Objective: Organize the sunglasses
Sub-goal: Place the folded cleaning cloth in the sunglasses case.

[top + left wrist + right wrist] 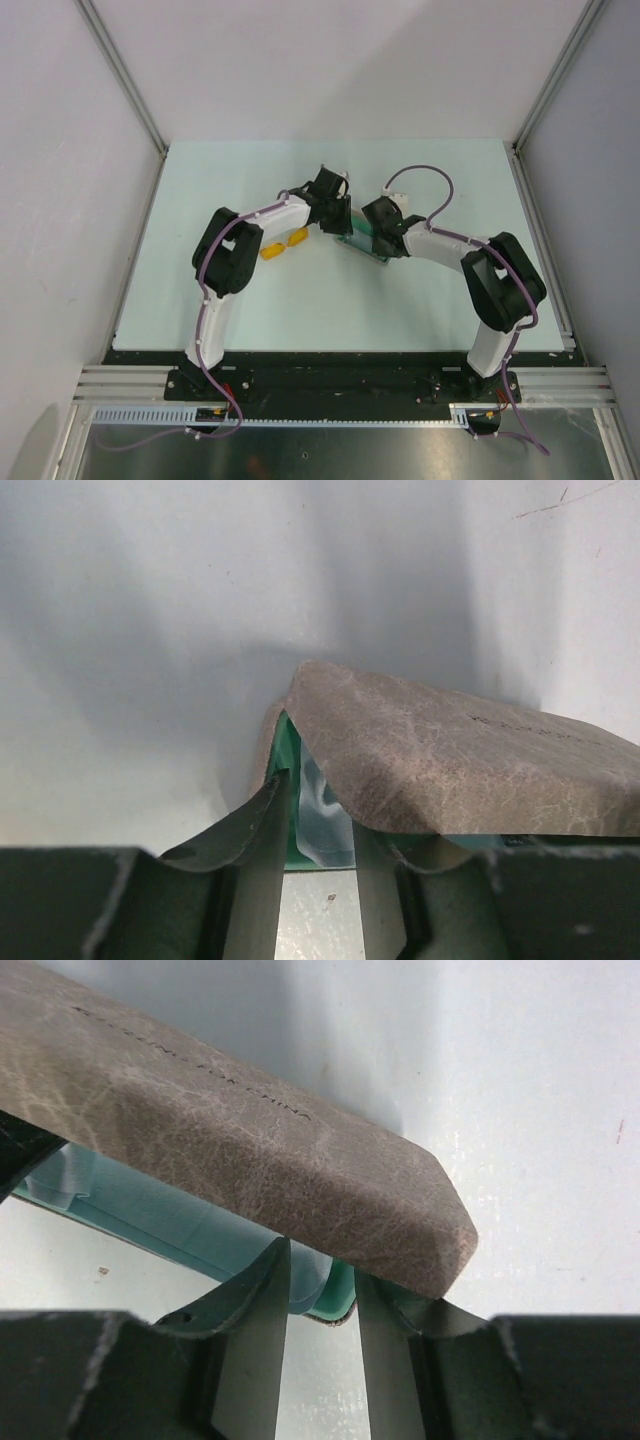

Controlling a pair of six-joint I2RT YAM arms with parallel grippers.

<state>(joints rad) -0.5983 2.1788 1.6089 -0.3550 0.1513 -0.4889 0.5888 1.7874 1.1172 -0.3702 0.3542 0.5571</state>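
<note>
The sunglasses (284,245), with orange-yellow lenses, lie on the table just left of the case, under my left arm's forearm. The grey-brown speckled case (362,243) lies between my two grippers. Its lid (450,760) is partly raised over the teal lining (288,742) and the light blue cloth (325,815) inside. My left gripper (320,790) is at one end of the case, jaws a narrow gap apart, right finger hidden under the lid. My right gripper (322,1260) is at the other end, also narrowly apart under the lid (250,1150). I see nothing clamped.
The pale green table top (420,300) is walled at the back and both sides by white panels on metal rails (545,230). Both arms reach in towards the middle (340,215), their forearms angled over the table.
</note>
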